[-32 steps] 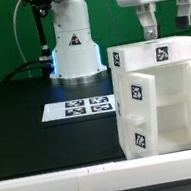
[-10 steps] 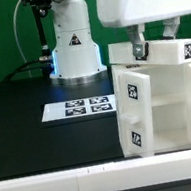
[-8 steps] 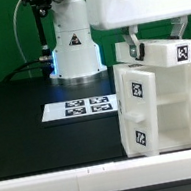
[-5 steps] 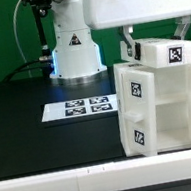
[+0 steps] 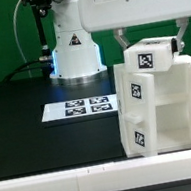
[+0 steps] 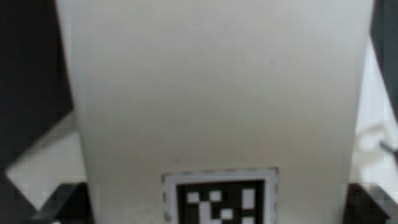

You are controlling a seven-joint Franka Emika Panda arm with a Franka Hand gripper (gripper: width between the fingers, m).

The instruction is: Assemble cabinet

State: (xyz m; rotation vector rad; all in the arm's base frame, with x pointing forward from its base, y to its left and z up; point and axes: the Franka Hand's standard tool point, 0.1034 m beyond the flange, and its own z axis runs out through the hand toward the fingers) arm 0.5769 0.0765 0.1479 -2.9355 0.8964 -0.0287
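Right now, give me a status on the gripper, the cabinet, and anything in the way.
Gripper clamped on the cabinet's top panel, panel tilted. Cabinet upright at the exterior view's right. Marker board beside it, clear of it.

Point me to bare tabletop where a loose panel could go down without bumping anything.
Free: the dark table on the exterior view's left, bordered by the marker board, the robot base behind and the white front edge. Also the strip between marker board and front edge. Crowded: the exterior view's right, where the cabinet stands with the gripper on its top panel.

Gripper (image 5: 151, 43) shifted left — cabinet (image 5: 161, 102) top panel now tilted.
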